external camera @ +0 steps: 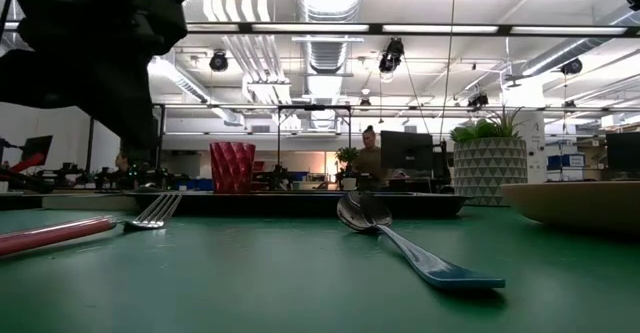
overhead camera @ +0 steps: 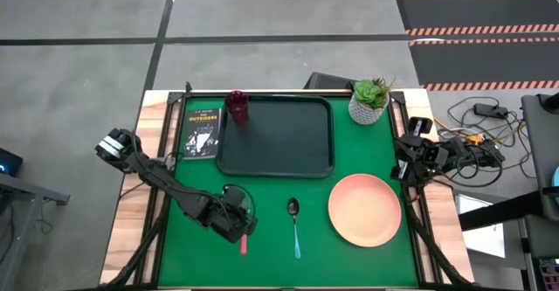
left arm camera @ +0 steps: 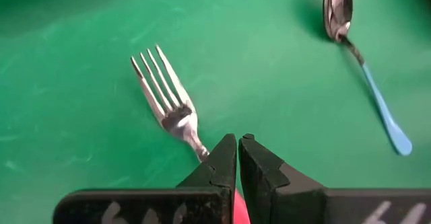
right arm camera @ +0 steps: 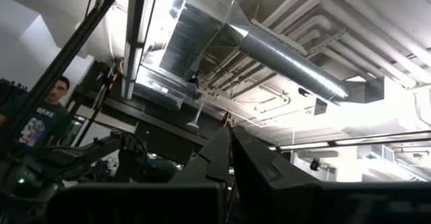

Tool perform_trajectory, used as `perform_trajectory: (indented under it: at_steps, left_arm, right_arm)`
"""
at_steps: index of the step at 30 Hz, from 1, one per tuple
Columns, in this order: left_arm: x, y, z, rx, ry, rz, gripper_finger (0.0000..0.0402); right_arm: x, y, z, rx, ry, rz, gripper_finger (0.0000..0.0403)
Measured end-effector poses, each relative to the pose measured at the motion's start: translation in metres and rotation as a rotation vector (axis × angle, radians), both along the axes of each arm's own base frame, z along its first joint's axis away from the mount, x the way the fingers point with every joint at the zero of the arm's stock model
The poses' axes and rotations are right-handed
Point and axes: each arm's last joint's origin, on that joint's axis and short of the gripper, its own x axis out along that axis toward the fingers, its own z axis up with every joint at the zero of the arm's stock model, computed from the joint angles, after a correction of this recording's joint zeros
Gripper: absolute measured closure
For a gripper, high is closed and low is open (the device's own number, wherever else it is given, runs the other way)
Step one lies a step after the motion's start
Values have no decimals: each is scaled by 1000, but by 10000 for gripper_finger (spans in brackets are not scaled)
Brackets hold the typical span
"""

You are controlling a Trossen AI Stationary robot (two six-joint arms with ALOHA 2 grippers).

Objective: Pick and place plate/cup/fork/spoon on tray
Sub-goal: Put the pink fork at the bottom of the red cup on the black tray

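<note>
The fork lies flat on the green mat, its tines (left arm camera: 161,89) ahead of my left gripper and its pink-red handle (overhead camera: 244,243) pointing to the near edge; it also shows in the low view (external camera: 60,235). My left gripper (left arm camera: 238,140) is shut and hovers just over the fork's neck, with pink showing through the slit between the fingers. The blue-handled spoon (overhead camera: 294,225) lies to its right, and the peach plate (overhead camera: 365,209) farther right. The dark red cup (overhead camera: 237,107) stands in the far left corner of the dark tray (overhead camera: 288,164). My right gripper (right arm camera: 231,133) is shut, parked at the right edge and pointing up.
A black book (overhead camera: 203,132) lies left of the tray. A white pot with a green plant (overhead camera: 369,100) stands at the far right corner. Bare mat lies between the tray and the cutlery. A person shows beyond the table (external camera: 370,158).
</note>
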Motion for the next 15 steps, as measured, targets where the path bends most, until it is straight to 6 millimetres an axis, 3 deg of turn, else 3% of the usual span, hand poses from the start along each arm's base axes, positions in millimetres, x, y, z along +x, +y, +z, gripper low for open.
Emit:
perform_trajectory:
  at_steps: [15]
  left_arm:
    - [1,-1,-8,51,7,8,401]
  right_arm:
    - [-1,0,1,-19,-17,-20,394]
